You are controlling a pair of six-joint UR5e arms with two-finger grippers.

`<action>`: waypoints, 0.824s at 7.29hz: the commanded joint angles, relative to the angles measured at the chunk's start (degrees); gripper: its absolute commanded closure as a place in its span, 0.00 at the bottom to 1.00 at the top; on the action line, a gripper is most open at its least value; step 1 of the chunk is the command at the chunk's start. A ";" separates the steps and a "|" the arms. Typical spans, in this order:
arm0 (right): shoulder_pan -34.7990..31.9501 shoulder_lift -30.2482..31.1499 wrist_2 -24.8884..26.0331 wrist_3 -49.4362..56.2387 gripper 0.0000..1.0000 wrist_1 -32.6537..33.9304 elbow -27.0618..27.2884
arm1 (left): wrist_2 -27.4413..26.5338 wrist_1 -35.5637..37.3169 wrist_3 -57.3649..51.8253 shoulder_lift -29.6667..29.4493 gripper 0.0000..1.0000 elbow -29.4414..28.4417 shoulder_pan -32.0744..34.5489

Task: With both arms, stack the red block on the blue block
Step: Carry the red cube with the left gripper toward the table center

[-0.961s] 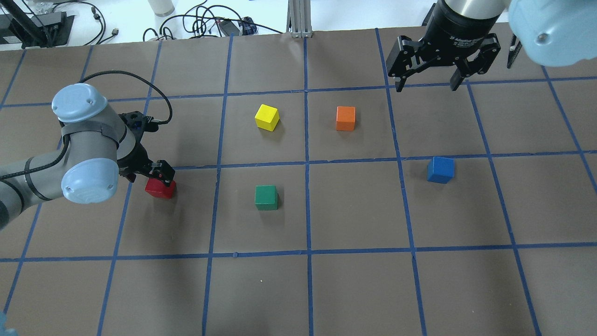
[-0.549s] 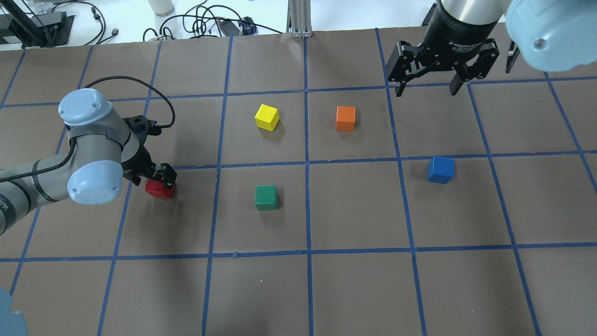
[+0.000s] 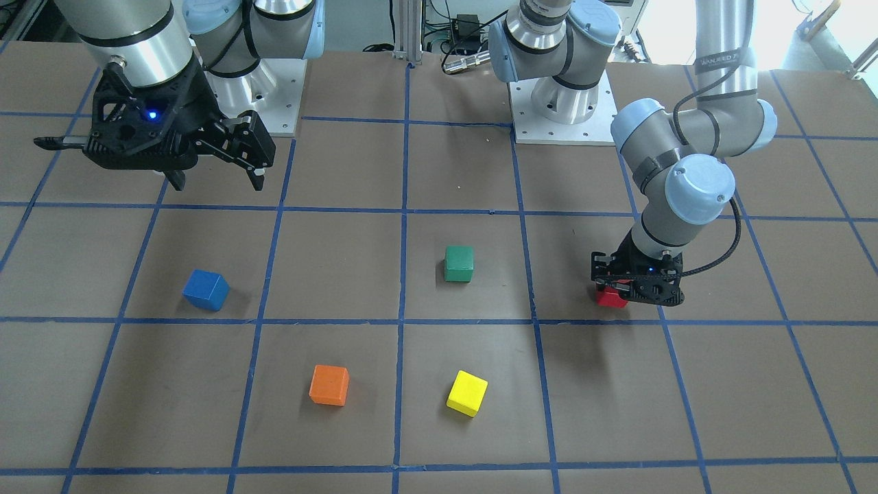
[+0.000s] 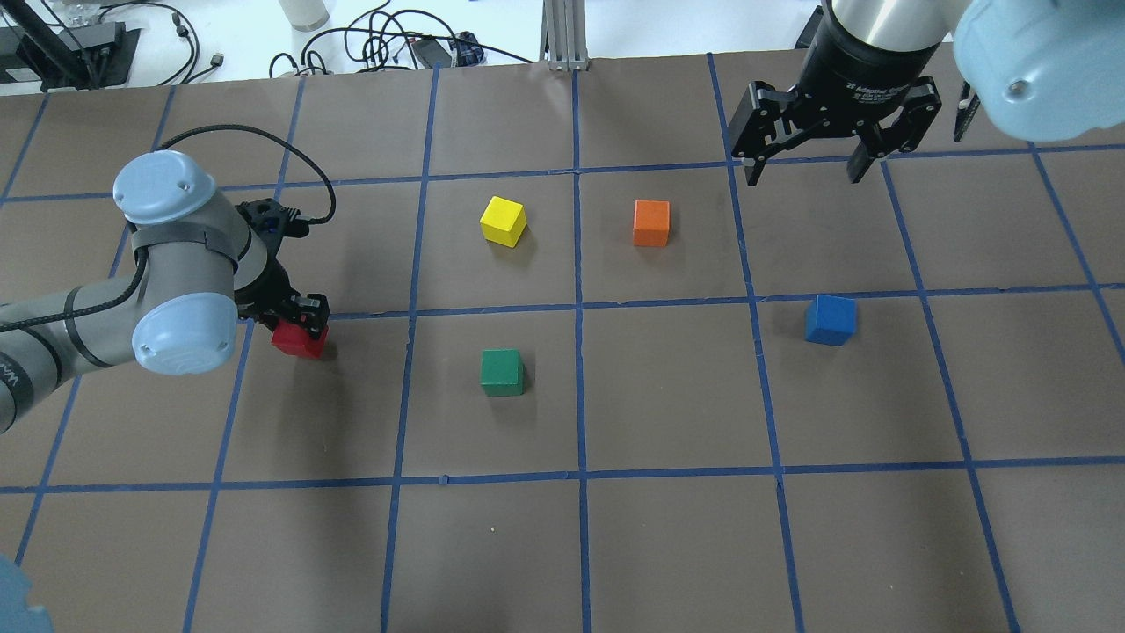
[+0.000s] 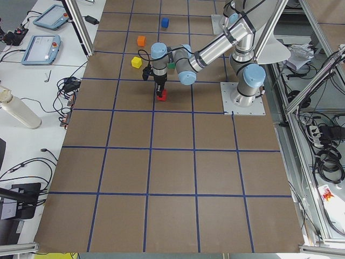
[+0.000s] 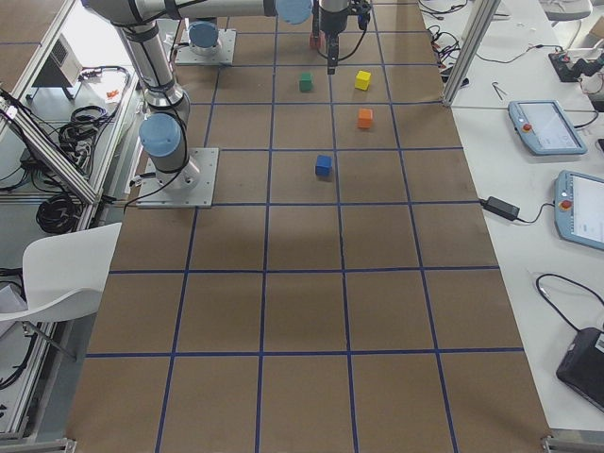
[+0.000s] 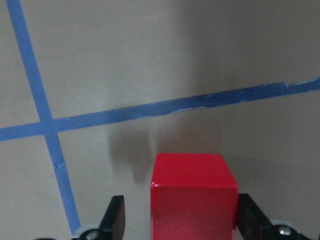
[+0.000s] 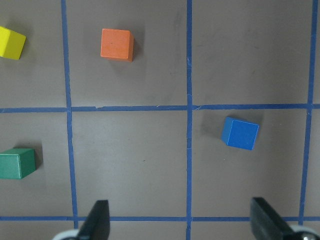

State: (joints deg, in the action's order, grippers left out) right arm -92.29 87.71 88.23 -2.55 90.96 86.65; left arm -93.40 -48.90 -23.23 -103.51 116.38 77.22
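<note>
The red block (image 4: 299, 341) is between the fingers of my left gripper (image 4: 301, 323), which is shut on it and holds it just above the table at the left. The left wrist view shows the red block (image 7: 194, 200) between the two black fingers, its shadow on the table beyond. It also shows in the front view (image 3: 609, 298). The blue block (image 4: 830, 319) sits on the table at the right, also in the right wrist view (image 8: 240, 133). My right gripper (image 4: 804, 171) is open and empty, high above the table, behind the blue block.
A green block (image 4: 502, 371), a yellow block (image 4: 504, 220) and an orange block (image 4: 651, 222) sit in the middle squares between the red and blue blocks. Blue tape lines grid the brown table (image 4: 668, 527). Cables lie beyond the far edge.
My left gripper has come down slightly, closed on the red block and shifted a little away from the robot. The right gripper has barely moved.
</note>
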 commanded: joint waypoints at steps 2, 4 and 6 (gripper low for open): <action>0.00 0.00 0.01 0.00 0.00 0.10 -0.07 | 0.58 -17.21 9.02 1.30 0.91 -14.81 9.40; 0.00 0.18 0.02 0.00 0.00 -0.08 0.01 | 2.25 -20.44 25.53 0.24 0.91 -20.39 19.14; 0.18 0.35 0.02 0.26 0.00 -0.16 0.10 | 5.76 -20.36 35.31 -1.51 0.91 -20.67 27.25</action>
State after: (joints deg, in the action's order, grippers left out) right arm -92.21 87.92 88.24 -2.38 90.84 86.63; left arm -89.26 -69.06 5.37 -103.89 96.32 99.65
